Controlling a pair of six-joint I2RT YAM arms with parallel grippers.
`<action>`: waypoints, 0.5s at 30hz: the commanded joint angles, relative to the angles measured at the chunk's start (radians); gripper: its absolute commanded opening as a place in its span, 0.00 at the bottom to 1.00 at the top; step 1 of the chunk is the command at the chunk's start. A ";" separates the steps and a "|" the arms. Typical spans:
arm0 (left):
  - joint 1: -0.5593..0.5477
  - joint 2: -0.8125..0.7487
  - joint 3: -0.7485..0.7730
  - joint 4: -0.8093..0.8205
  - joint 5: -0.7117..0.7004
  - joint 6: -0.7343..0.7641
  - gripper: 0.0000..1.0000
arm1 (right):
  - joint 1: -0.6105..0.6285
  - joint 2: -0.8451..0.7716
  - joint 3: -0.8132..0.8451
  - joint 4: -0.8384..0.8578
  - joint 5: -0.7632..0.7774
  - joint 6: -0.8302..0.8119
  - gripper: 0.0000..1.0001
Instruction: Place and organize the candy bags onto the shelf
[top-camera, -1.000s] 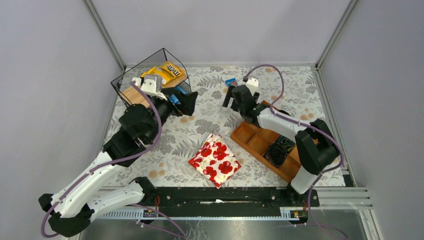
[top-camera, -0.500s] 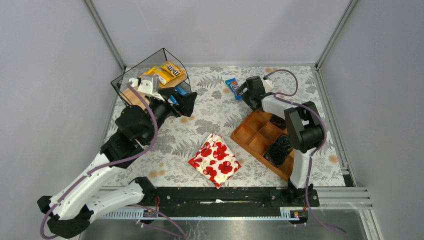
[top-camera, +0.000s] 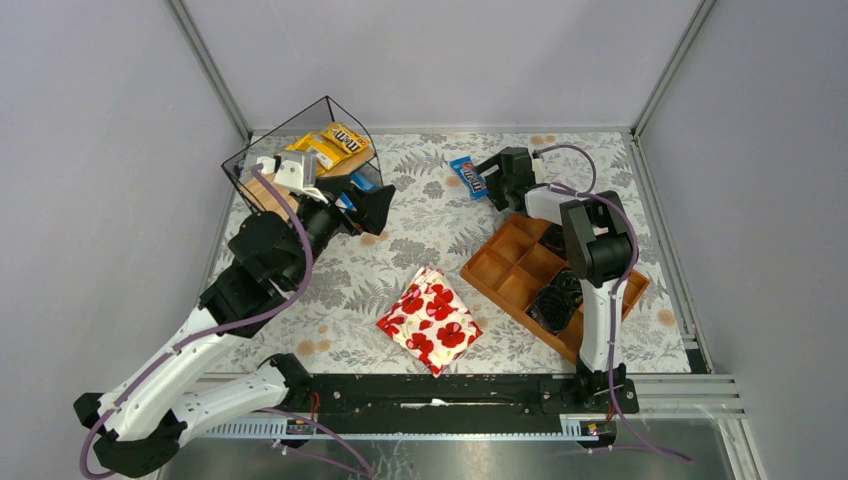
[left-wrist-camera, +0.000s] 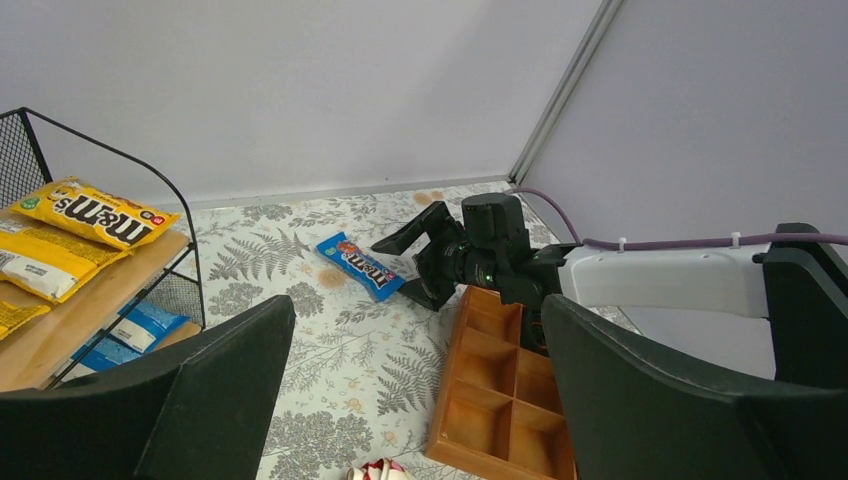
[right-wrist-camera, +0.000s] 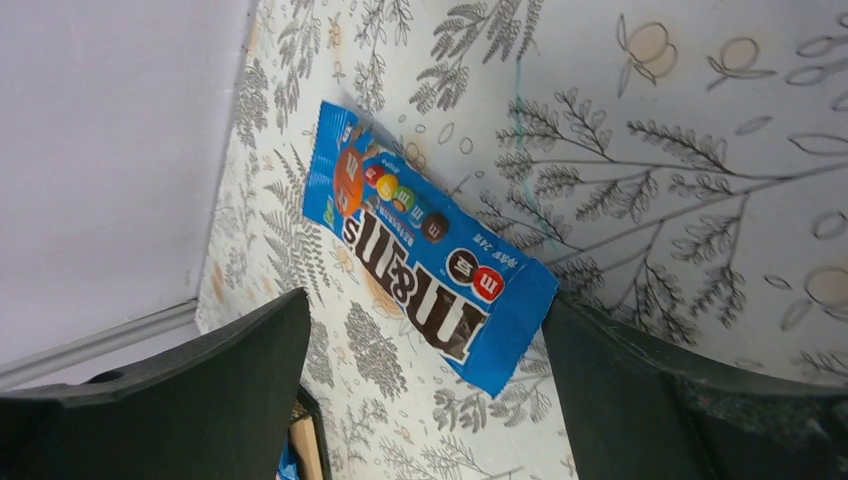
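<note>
A blue candy bag (top-camera: 467, 176) lies flat on the table near the back wall. My right gripper (top-camera: 487, 181) is low at its right end, open, and the bag's near end (right-wrist-camera: 425, 255) sits between its fingers (right-wrist-camera: 680, 390) without being clamped. Three yellow candy bags (top-camera: 335, 143) rest on the top board of the shelf (top-camera: 262, 190), with blue ones (left-wrist-camera: 130, 335) on the lower board. My left gripper (top-camera: 375, 205) hovers just right of the shelf, open and holding nothing (left-wrist-camera: 415, 380).
A reddish-brown compartment tray (top-camera: 520, 275) sits diagonally under the right arm, with dark objects (top-camera: 558, 298) in several cells. A white pouch with red poppies (top-camera: 430, 320) lies at the table's middle front. Grey walls close the back and both sides.
The right arm has swung back and to the right, dropping its gripper low beside the blue bag's end. The left arm has barely moved.
</note>
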 joint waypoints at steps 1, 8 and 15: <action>0.003 -0.003 -0.003 0.055 0.010 -0.006 0.99 | -0.008 0.068 0.012 0.041 -0.056 0.036 0.89; 0.005 0.001 -0.003 0.054 0.018 -0.009 0.99 | -0.018 0.094 -0.063 0.226 -0.090 0.048 0.76; 0.003 0.007 -0.004 0.056 0.016 -0.009 0.99 | -0.022 0.156 -0.070 0.397 -0.090 0.018 0.61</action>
